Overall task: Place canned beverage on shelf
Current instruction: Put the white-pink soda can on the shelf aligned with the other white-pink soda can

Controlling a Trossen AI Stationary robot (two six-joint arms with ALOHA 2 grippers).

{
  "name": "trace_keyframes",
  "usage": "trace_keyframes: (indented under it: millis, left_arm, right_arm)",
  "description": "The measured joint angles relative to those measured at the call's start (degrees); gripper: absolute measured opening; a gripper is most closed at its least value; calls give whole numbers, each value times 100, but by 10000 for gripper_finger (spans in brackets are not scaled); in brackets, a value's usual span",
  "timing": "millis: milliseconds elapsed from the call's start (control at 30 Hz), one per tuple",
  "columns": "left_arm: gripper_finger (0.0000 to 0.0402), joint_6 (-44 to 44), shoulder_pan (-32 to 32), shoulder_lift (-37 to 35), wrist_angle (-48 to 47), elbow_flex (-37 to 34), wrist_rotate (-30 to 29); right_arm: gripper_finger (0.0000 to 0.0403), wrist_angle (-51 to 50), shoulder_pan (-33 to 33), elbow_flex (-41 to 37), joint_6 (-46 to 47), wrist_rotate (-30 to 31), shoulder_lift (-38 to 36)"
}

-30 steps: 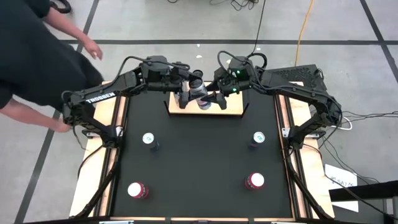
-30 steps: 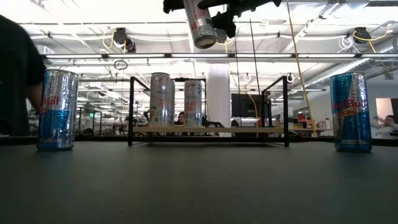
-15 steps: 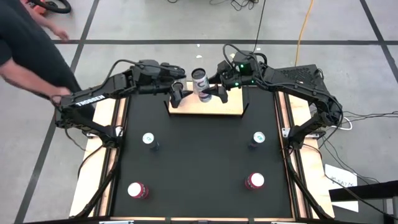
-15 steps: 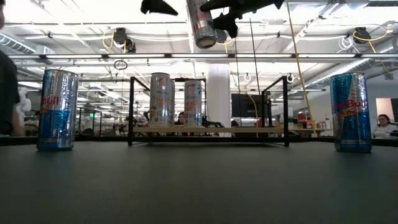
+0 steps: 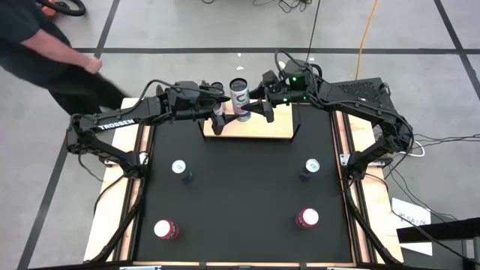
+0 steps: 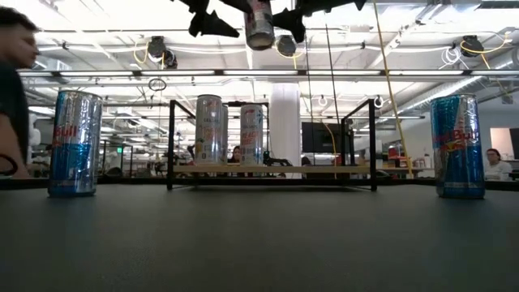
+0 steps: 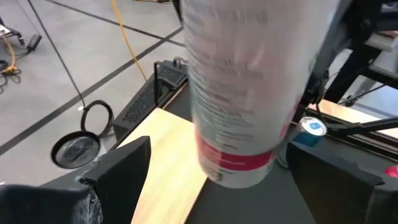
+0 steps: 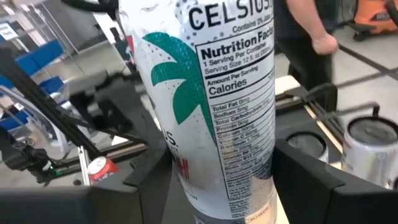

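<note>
The main risk, as I judge it, is a knock. The can [image 5: 240, 96] hangs high above the shelf [image 5: 271, 132], pinched between the fingers of the right gripper [image 5: 252, 110]. The left gripper [image 5: 222, 112] sits right at it, fingers spread on either side without clearly pressing. If that arm shifts, it could tip the can or twist it loose. Lowering it carelessly could also topple the cans already on the shelf, or catch a black end rail.

Count:
- Two red cans [image 5: 163, 229] stand nearest.
- Two blue cans [image 5: 178, 168] stand mid-table.
- Two shelved cans [image 6: 208, 130] stand side by side toward the left end.
- One can is held, making seven in all.
- One person [image 5: 45, 52] is beyond the far left corner.
</note>
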Motion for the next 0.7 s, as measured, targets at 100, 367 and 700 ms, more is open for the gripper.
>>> trace_keyframes:
  millis: [100, 367, 700]
  left_arm:
    - [374, 2, -68, 83, 109, 0, 2]
    - [374, 4, -124, 332, 571, -3, 4]
    - [320, 55, -129, 334, 618, -2, 184]
  right_arm:
    - [227, 114, 0, 1, 35, 5, 0]
    - [227, 396, 14, 1, 290, -174, -9]
    - [227, 354, 213, 1, 283, -114, -9]
